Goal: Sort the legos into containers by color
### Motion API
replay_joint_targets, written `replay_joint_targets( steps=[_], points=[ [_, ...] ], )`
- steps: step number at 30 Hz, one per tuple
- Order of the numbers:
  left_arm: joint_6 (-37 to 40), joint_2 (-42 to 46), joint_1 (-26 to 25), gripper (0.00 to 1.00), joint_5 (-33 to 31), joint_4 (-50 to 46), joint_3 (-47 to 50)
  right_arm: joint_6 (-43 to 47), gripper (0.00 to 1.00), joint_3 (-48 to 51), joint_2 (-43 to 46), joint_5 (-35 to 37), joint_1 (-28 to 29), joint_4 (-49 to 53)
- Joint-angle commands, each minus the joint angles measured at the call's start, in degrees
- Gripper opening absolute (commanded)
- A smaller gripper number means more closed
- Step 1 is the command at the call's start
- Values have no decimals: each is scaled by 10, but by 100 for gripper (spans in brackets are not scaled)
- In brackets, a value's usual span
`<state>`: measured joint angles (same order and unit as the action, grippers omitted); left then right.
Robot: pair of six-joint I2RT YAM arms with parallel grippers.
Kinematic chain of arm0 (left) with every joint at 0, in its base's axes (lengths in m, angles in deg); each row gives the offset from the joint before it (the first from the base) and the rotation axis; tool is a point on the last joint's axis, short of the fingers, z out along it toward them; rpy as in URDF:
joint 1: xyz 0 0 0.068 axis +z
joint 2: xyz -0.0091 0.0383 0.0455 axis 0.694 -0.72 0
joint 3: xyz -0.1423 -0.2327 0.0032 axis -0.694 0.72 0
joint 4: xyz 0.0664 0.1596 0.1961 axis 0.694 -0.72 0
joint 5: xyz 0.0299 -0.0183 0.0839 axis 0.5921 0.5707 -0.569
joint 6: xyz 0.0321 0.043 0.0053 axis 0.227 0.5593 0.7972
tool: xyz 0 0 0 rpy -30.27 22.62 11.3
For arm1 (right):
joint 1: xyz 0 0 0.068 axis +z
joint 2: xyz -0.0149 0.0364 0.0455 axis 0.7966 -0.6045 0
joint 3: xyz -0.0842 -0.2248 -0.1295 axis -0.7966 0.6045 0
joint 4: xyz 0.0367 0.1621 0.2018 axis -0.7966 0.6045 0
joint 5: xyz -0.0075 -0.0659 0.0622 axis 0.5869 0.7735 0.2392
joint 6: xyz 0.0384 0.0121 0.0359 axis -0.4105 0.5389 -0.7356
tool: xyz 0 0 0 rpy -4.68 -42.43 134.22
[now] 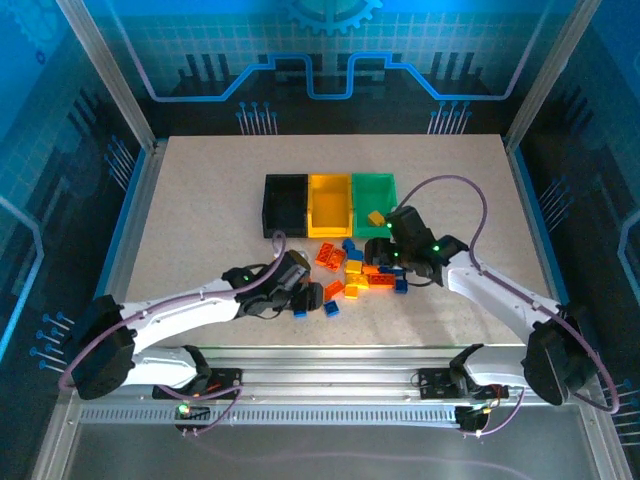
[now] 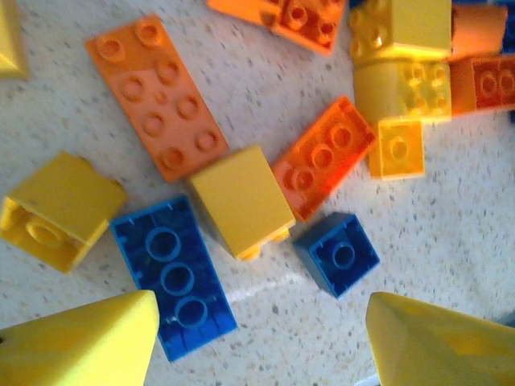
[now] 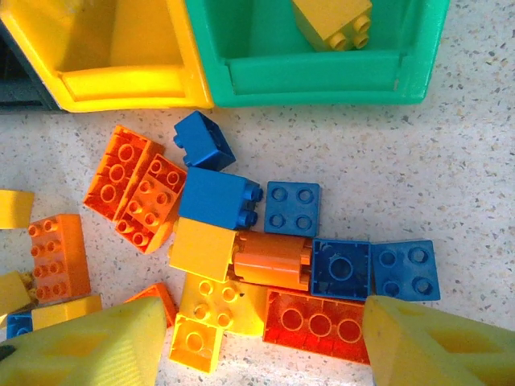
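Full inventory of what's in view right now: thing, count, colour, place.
black bin: 1, black, left end of the bin row, mid-table
yellow bin: 1, yellow, middle of the row
green bin: 1, green, right end of the row
binned lego: 1, yellow, inside the green bin
loose legos: roughly twenty, orange, yellow, blue, clustered in front of the bins
table: 1, speckled beige
left fingers: 2, yellow, open over loose legos
right fingers: 2, yellow, open over loose legos
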<state>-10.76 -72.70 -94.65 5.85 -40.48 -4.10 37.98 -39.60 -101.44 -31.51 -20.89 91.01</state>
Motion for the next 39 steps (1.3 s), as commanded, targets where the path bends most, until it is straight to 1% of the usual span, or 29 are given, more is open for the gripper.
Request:
replay_joint_targets(
  steps=[1,6,12,16,20,25,31,35,39],
  points=[
    [-27,-19,-26,70,-40,-16,16,-11,68,19,22,15,-1,-27],
    [-39,-57,-43,71,-56,11,27,-12,68,20,29,8,-7,-28],
    [-54,-83,-45,74,-91,25,38,-10,68,28,48,6,-15,-28],
    [-52,-105,-45,73,-109,42,38,-8,69,33,62,0,-23,-30],
    [-45,-127,-43,70,-130,50,32,-6,69,33,73,-3,-28,-29],
    [-43,-141,-41,57,-141,56,35,-6,69,35,77,-10,-32,-26],
    [-45,-122,-41,40,-128,61,47,-5,69,38,79,-10,-35,-26],
    [-55,-91,-44,29,-116,43,55,-4,70,35,80,-11,-38,-28],
    [-75,-27,-57,24,-105,2,59,-8,70,34,78,-15,-43,-27]
  ],
)
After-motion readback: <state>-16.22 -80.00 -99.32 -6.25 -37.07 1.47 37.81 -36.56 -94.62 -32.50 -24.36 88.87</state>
